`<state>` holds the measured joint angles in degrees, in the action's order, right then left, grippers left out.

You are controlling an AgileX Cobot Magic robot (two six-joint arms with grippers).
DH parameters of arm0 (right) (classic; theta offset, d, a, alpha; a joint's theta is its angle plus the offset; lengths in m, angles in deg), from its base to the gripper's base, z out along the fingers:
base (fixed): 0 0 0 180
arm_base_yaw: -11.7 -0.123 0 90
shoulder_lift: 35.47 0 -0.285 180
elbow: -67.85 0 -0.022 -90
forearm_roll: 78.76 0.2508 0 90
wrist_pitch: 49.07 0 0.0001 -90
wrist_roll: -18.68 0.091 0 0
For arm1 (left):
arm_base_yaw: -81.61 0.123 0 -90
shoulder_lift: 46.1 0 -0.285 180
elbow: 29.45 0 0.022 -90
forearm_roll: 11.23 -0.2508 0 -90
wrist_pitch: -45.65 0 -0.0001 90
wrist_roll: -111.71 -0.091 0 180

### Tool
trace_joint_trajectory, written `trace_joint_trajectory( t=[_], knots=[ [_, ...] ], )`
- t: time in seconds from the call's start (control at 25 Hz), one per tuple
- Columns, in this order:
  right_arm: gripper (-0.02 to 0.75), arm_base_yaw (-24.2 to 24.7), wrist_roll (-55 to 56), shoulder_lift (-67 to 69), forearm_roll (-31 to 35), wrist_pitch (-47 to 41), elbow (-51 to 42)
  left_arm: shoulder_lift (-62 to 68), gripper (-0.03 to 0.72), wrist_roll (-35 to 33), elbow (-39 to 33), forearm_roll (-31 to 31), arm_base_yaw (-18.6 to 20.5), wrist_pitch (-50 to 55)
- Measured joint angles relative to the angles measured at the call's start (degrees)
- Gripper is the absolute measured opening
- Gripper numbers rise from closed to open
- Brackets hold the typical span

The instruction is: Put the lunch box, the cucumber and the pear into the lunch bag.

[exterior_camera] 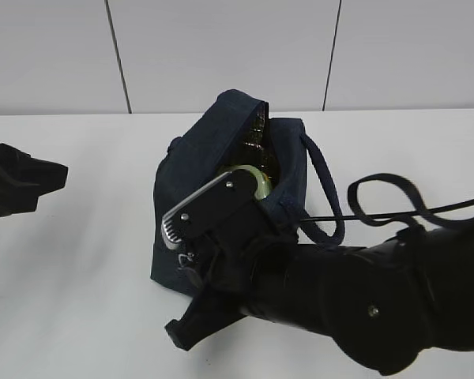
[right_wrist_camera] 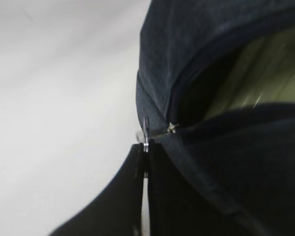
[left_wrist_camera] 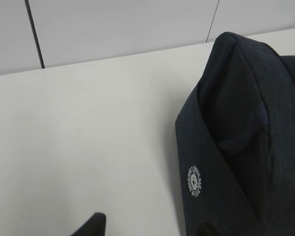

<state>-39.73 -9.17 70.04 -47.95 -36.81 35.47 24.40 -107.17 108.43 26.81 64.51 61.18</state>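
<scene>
The lunch bag (exterior_camera: 221, 197) stands upright near the middle of the white surface (exterior_camera: 79, 260), a little toward its far edge, with its top zip parted so the mouth gapes. Inside the opening a pale green rim of the lunch box (exterior_camera: 254, 175) shows, with something yellowish and dark behind it that is too dim to name. One padded loop handle (exterior_camera: 324, 189) hangs down the bag's right side, and a cable loop (exterior_camera: 387, 197) stands up from the right arm to the right of the bag.

The right hand (right_wrist_camera: 145, 147) sits at the near end of the bag's opening. Its two dark fingers (right_wrist_camera: 123, 196) are pressed together, pinching the small metal zip pull (right_wrist_camera: 146, 132), which stands at the corner where the two halves of the zip meet. In the exterior view the right arm (exterior_camera: 363, 300) fills the near right corner and hides the bag's near lower part.

The left hand (exterior_camera: 31, 180) hovers apart from the bag near the left edge of the surface, holding nothing; its fingers stand partly spread. Its wrist camera sees the bag's side panel with a round white logo patch (left_wrist_camera: 194, 181) and two dark fingertips (left_wrist_camera: 93, 223) at the bottom.
</scene>
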Motion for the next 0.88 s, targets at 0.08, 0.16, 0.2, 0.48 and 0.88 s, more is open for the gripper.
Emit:
trace_joint_trajectory(
  t=[0.08, 0.16, 0.2, 0.48, 0.88],
  knots=[
    [0.000, 0.0, 0.0, -1.5, 0.0, 0.0, 0.0, 0.0, 0.342, 0.0, 0.0, 0.0, 0.0, 0.0],
    [0.000, 0.0, -0.2, -2.4, 0.0, -0.1, 0.0, 0.0, 0.342, 0.0, 0.0, 0.0, 0.0, 0.0],
    [0.000, 0.0, -0.4, -2.6, 0.0, -0.3, 0.0, 0.0, 0.342, 0.0, 0.0, 0.0, 0.0, 0.0],
    [0.000, 0.0, -1.2, -4.0, 0.0, -1.3, 2.1, 0.0, 0.342, 0.0, 0.0, -0.1, 0.0, 0.2],
    [0.000, 0.0, -4.1, -5.4, 0.0, -2.1, 4.7, 0.4, 0.318, -1.2, 0.0, -0.4, 0.0, 1.0]
  ],
)
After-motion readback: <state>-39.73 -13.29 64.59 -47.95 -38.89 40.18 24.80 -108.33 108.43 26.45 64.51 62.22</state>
